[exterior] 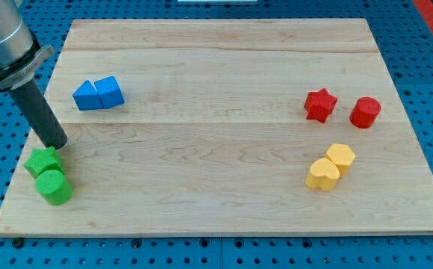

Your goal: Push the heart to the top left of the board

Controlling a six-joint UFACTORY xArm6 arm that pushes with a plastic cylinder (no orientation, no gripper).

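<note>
The yellow heart (322,174) lies at the board's lower right, touching a yellow hexagon (341,156) just above and to its right. My tip (55,145) is at the far left of the board, right at the upper edge of a green star (42,161). The tip is far from the heart, almost the whole board's width to its left. The dark rod slants up to the view's top left corner.
A green cylinder (54,187) sits just below the green star. Two blue blocks, a triangle (87,96) and a wedge-like one (110,91), sit side by side at the upper left. A red star (320,104) and a red cylinder (365,112) are at the right. The wooden board (216,67) lies on blue pegboard.
</note>
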